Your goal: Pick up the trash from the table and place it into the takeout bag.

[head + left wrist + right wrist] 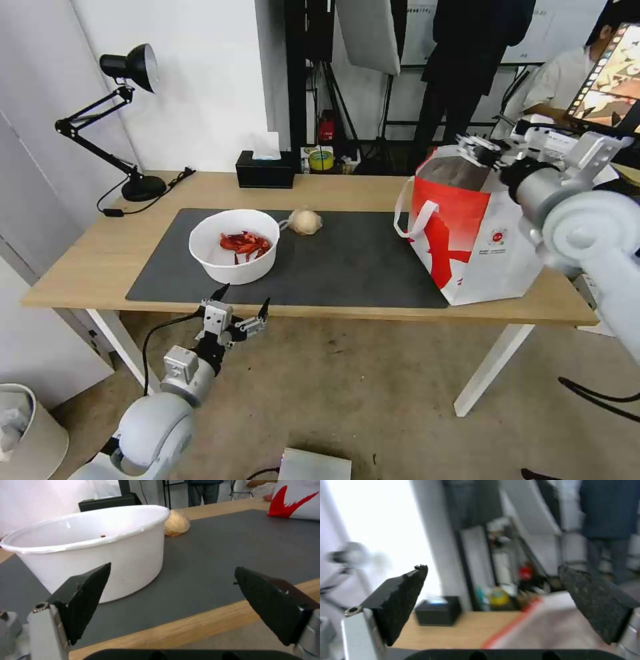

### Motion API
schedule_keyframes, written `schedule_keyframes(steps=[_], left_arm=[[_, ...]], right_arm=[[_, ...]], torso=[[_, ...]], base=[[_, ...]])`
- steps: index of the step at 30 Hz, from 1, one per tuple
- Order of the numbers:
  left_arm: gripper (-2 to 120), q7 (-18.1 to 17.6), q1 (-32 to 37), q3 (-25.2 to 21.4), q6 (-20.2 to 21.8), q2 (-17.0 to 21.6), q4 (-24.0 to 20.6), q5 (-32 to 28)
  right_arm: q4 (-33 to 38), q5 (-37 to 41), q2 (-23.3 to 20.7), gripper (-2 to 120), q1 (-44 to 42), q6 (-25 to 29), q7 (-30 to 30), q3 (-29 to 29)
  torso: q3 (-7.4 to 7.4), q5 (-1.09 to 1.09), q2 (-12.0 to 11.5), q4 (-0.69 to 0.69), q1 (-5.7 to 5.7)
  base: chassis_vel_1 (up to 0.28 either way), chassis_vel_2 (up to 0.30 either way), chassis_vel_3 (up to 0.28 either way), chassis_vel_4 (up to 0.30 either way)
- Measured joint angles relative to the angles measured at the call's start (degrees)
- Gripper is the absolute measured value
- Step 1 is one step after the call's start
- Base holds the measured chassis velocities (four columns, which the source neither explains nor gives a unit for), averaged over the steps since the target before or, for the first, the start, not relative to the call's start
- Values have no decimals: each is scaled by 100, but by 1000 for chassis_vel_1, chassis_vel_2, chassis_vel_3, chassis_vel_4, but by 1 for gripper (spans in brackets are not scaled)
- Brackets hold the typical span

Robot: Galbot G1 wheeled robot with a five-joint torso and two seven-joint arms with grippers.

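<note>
Your left hand hangs open just off the tabletop edge, near the white bowl of red scraps. Your right hand, fingers spread, hovers above the takeout bag; the small bagged lump lies beside the bowl.

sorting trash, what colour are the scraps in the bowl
Red, best seen in the head view: scraps in the white bowl.

Bare mat between bowl and takeout bag, small bag behind.
</note>
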Motion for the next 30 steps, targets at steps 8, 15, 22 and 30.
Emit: schedule_keyframes(steps=[8, 15, 22, 30], left_arm=[[100, 1, 6, -10, -6, 34, -13, 2], [100, 4, 34, -97, -12, 53, -35, -9], [100, 11, 149, -172, -28, 45, -47, -7], [100, 18, 179, -269, -31, 91, 6, -7]], right_arm=[[720, -530, -387, 100, -1282, 381, -1222, 273], [1296, -1240, -484, 100, -3115, 314, -1268, 924], [730, -2354, 301, 100, -4819, 1507, -1530, 1056], [391, -2731, 515, 100, -5188, 1962, -1659, 1049]], torso=[[0, 1, 0, -2, -1], [-1, 0, 0, -2, 0], [-1, 1, 0, -2, -1], [0, 0, 0, -1, 0]], base=[[0, 0, 0, 0], [0, 0, 0, 0], [0, 0, 0, 0], [0, 0, 0, 0]])
